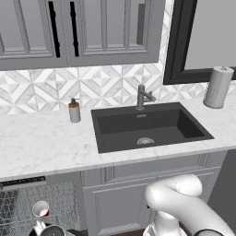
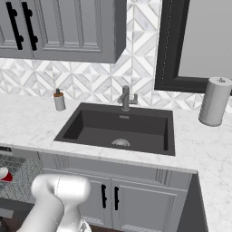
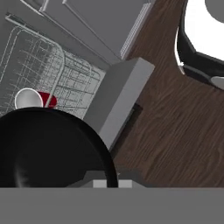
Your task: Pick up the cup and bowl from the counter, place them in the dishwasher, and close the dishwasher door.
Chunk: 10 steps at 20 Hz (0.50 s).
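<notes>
The black bowl (image 3: 48, 148) looms large at the lower left of the hand view, its rim caught between the fingertips of my gripper (image 3: 112, 183), which is shut on it. It hangs above the dishwasher's grey wire rack (image 3: 57, 65). In that rack is the red cup (image 3: 37, 99), with its whitish inside showing; it is also seen from the base as the cup (image 1: 41, 209) (image 2: 4, 175). The dishwasher door (image 3: 120, 94) hangs open beside the rack. From the left base, the bowl (image 1: 51, 230) sits low, just below the cup.
The white marble counter (image 1: 46, 143) carries a dark sink (image 1: 147, 126) with a faucet, a grey and brown soap dispenser (image 1: 74, 110) and a paper towel roll (image 1: 217, 86). Grey cupboard doors (image 2: 108, 199) stand under the sink. Wooden floor (image 3: 175, 122) lies right of the door.
</notes>
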Motion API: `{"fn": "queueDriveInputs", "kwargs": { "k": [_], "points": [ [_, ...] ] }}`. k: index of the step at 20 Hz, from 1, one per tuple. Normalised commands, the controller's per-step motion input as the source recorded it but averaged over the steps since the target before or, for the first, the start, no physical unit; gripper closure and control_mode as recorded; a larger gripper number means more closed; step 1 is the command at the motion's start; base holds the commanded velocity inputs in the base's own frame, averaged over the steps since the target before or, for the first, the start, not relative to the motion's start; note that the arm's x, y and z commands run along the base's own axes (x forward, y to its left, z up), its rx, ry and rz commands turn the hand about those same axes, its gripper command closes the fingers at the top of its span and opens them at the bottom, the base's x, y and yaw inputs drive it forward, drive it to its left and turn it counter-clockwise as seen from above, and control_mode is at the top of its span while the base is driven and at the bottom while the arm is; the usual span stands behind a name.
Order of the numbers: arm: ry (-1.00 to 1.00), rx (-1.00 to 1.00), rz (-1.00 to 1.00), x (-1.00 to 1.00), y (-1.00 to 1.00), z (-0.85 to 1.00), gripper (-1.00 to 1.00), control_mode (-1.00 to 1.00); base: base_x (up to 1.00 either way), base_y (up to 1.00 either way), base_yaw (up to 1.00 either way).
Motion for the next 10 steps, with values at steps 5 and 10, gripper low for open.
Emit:
{"fn": "queueDriveInputs", "kwargs": {
  "k": [5,10],
  "points": [
    [0.0,0.11,-0.01,0.07,-0.54,-0.41,1.0,-1.0,0.0,0.0,0.0],
    [0.0,0.06,0.0,0.38,-0.13,-0.16,1.0,-1.0,0.0,0.0,0.0]
  ]
}}
